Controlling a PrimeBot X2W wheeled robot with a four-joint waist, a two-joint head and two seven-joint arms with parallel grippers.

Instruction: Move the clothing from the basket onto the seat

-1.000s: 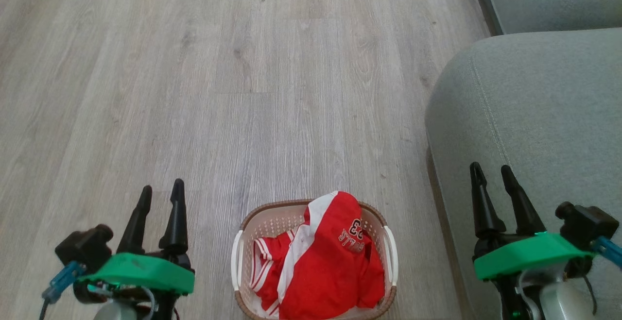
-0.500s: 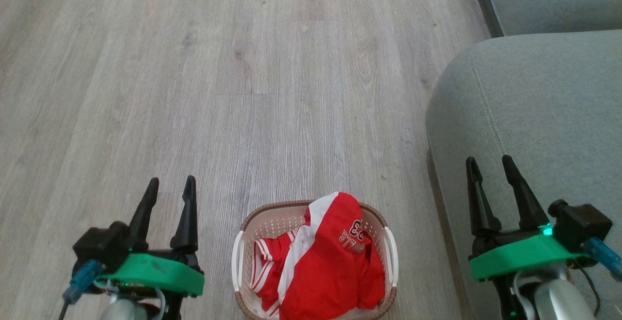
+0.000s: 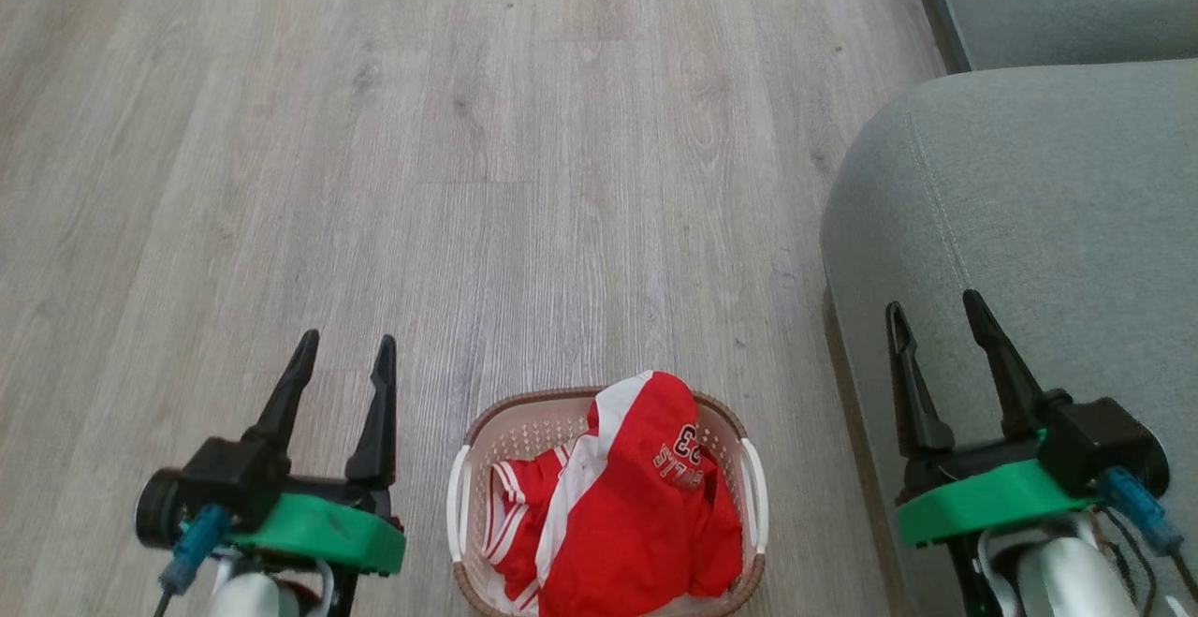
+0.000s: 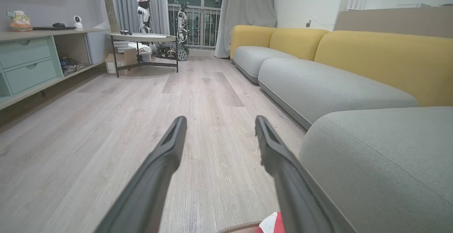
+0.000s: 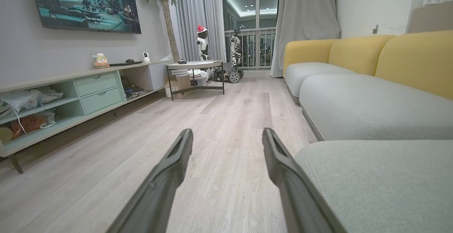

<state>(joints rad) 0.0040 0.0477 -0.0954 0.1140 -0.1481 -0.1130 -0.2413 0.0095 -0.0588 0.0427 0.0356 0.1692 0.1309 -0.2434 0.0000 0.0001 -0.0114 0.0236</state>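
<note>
left gripper: low on the left above the floor; fingers spread wide, nothing between them; left of the basket and apart from it.
basket: on the floor at the bottom middle, between the two grippers; near the seat, with a strip of floor between them.
clothing: red with white panels, heaped in the basket and rising above its rim; a number and lettering show on the top fold. A red-and-white corner peeks in at the bottom of the left wrist view.
seat: grey-green cushion on the right, stitched seam running along it.
right gripper: over the seat's left edge; fingers spread wide, holding nothing.
</note>
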